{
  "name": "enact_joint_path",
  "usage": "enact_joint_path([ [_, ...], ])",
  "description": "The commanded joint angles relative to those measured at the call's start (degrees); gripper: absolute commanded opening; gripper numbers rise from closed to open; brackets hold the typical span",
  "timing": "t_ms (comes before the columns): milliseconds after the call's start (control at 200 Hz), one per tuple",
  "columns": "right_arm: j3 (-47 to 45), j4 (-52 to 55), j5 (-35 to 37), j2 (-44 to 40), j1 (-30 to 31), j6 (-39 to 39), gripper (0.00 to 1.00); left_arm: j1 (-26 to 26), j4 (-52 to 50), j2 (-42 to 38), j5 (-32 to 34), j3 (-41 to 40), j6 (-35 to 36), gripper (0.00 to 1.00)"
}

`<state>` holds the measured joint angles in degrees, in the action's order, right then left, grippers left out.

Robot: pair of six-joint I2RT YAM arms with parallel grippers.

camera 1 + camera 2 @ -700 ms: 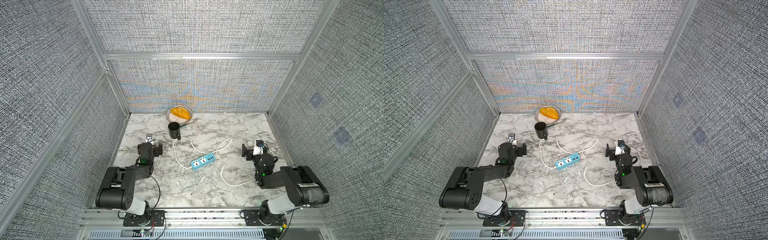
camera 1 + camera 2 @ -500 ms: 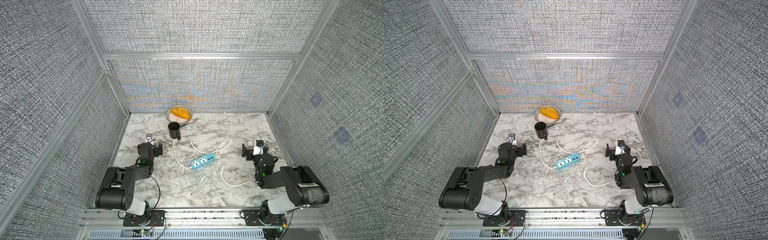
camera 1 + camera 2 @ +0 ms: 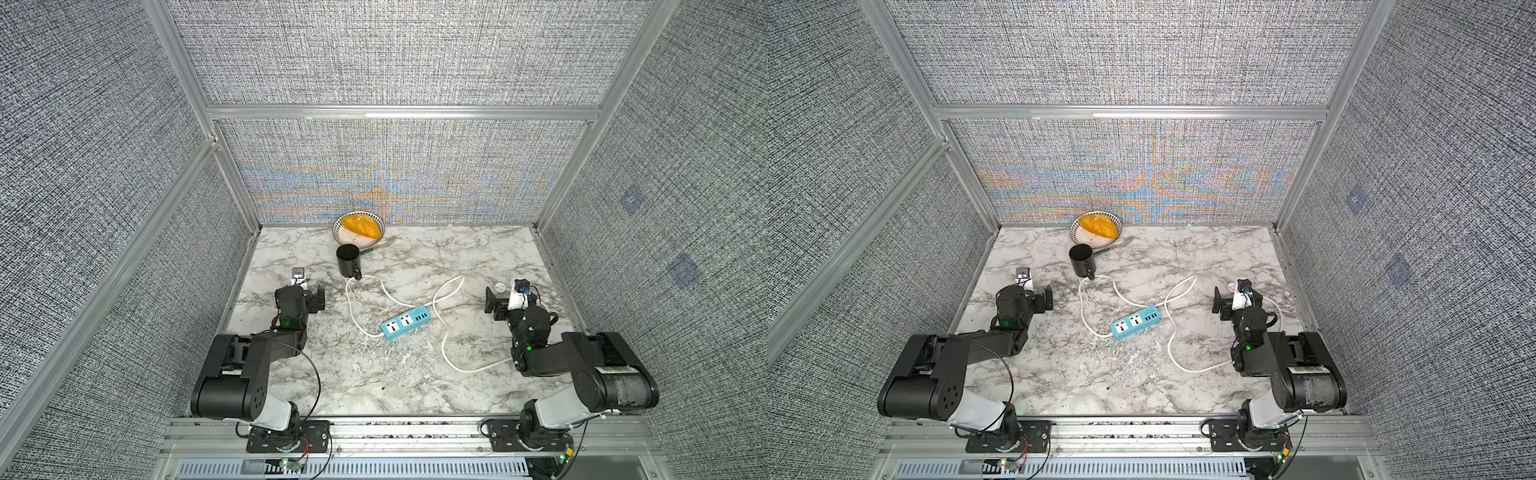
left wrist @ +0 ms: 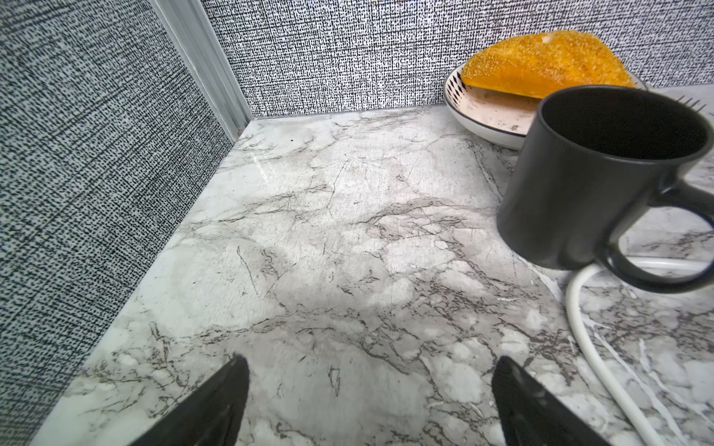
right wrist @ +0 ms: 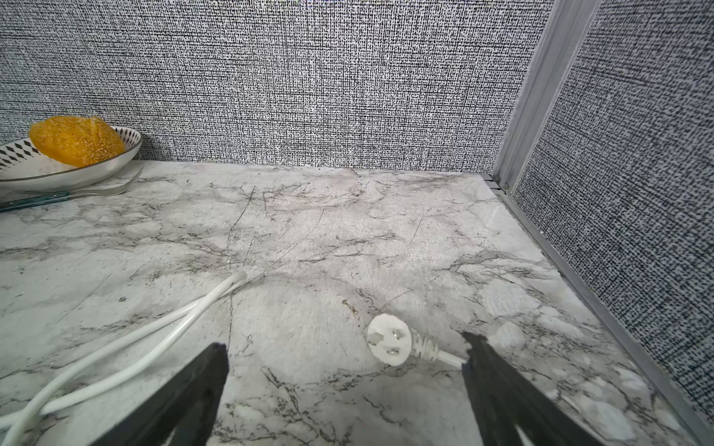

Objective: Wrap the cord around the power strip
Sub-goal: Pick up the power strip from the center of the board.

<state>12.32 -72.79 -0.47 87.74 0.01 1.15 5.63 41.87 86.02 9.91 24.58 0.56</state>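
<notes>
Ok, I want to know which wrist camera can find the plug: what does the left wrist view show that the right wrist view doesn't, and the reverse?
Only the left wrist view: the black mug, upright, with the cord curving past its handle. Only the right wrist view: the cord's white plug lying on the marble table, and a fork beside the plate. Both: the cord, the patterned plate holding orange bread, the table, and each arm's own open gripper, the left gripper and the right gripper.
</notes>
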Motion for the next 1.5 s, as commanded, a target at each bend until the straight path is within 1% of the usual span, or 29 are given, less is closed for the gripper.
enact_joint_path([
  [0,-0.1,-0.7,0.1,-0.3,0.0,-0.7,0.98,-0.1,1.1,-0.3,-0.3,-0.3,-0.2,1.00],
  [60,0.9,1.2,2.2,-1.3,-0.1,-1.9,0.98,0.0,0.2,-1.9,1.1,0.3,-1.0,1.00],
  [100,2.3,6.1,1.7,-4.0,-0.1,-1.6,0.98,0.0,-4.3,-4.6,2.2,1.6,-1.3,1.00],
  [125,3.9,10.5,0.3,-6.2,-0.2,-0.9,0.98,0.0,-9.0,-6.9,2.8,2.9,-0.7,1.00],
  [200,10.8,24.7,-3.4,-11.3,0.0,1.2,0.98,0.0,-22.4,-13.4,5.6,7.4,-2.5,1.00],
  [235,13.6,29.3,-5.6,-13.0,0.2,2.1,0.98,0.1,-27.5,-16.4,6.3,9.3,-3.6,1.00],
  [265,15.9,32.7,-9.0,-13.9,0.5,3.7,0.98,0.0,-31.7,-18.9,6.4,10.7,-4.6,0.99],
  [325,20.2,39.0,-13.4,-14.7,1.8,7.7,0.98,0.1,-37.8,-23.7,5.4,12.9,-7.1,1.00],
  [355,22.4,42.3,-16.5,-14.6,2.7,10.8,0.97,0.0,-40.3,-25.8,3.9,13.9,-7.5,1.00],
  [380,24.4,46.3,-19.8,-14.3,3.4,14.2,0.95,0.1,-41.9,-27.3,1.7,14.7,-7.2,1.00],
  [425,28.5,55.7,-27.4,-13.2,5.2,24.3,0.88,0.1,-44.4,-29.6,-2.0,16.1,-6.8,1.00],
  [455,31.7,62.6,-29.4,-12.1,7.2,31.8,0.84,0.1,-46.2,-30.7,-3.8,17.2,-7.0,1.00],
  [510,37.9,75.2,-28.3,-9.1,11.7,44.5,0.81,0.1,-48.9,-31.9,-7.0,19.0,-6.5,0.99],
  [555,41.3,82.5,-26.1,-6.2,15.3,52.1,0.81,0.1,-51.0,-32.4,-8.5,20.5,-6.3,1.00],
  [631,46.1,90.0,-23.0,-0.3,19.6,57.7,0.81,0.1,-53.8,-32.2,-11.0,22.6,-5.3,1.00],
  [701,50.3,96.5,-22.7,4.8,22.3,61.1,0.80,0.1,-56.2,-31.9,-13.4,24.1,-4.4,1.00],
  [766,52.0,98.5,-22.6,7.5,24.1,62.0,0.80,0.1,-57.5,-31.9,-15.3,24.9,-3.7,1.00],
  [881,50.8,96.3,-23.6,7.7,26.1,63.6,0.81,0.2,-58.7,-33.0,-17.9,25.0,-2.5,1.00],
  [976,50.3,94.3,-22.9,8.3,27.2,65.1,0.83,0.3,-58.8,-33.7,-19.1,24.6,-1.3,1.00],
  [1186,54.7,96.7,-21.8,14.9,28.8,66.2,0.83,0.3,-59.4,-31.9,-20.5,25.5,0.0,1.00],
  [1291,56.0,96.3,-19.3,17.4,29.5,65.8,0.84,0.3,-59.4,-31.7,-21.0,25.7,0.4,1.00],
  [1351,57.6,98.2,-19.3,19.1,30.0,65.8,0.84,0.3,-59.2,-31.6,-21.1,25.5,0.5,1.00],
  [1431,58.6,99.8,-19.5,20.1,30.8,65.6,0.83,0.3,-59.3,-31.3,-21.4,25.5,0.6,1.00],
  [1496,57.6,99.6,-18.8,19.5,31.4,65.0,0.82,0.3,-59.7,-31.3,-21.6,25.5,0.6,1.00],
])
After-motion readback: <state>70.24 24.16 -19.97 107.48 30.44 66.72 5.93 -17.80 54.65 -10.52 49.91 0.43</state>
